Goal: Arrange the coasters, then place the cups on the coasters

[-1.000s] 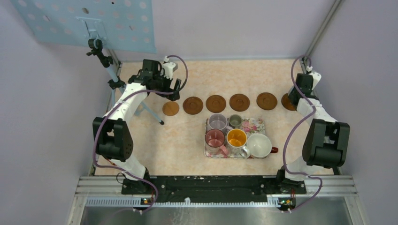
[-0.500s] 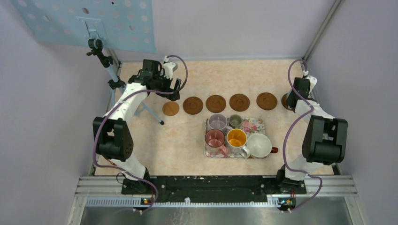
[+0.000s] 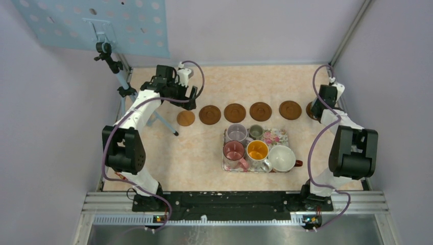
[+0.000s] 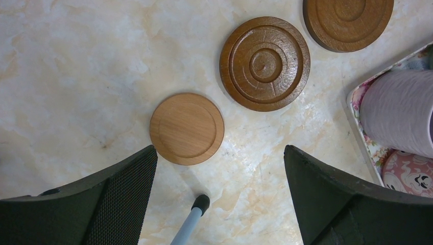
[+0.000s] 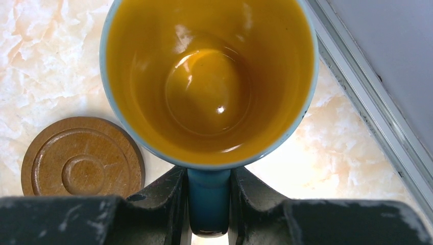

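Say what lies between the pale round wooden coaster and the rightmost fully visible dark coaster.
Three dark ringed wooden coasters in a row, shown in the top view.

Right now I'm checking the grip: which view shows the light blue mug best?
Right wrist: the light blue mug fills the picture, orange inside, its handle pinched by the right gripper. In top external that arm's wrist covers the mug, so nothing of it can be made out. Left wrist shows nothing of it.
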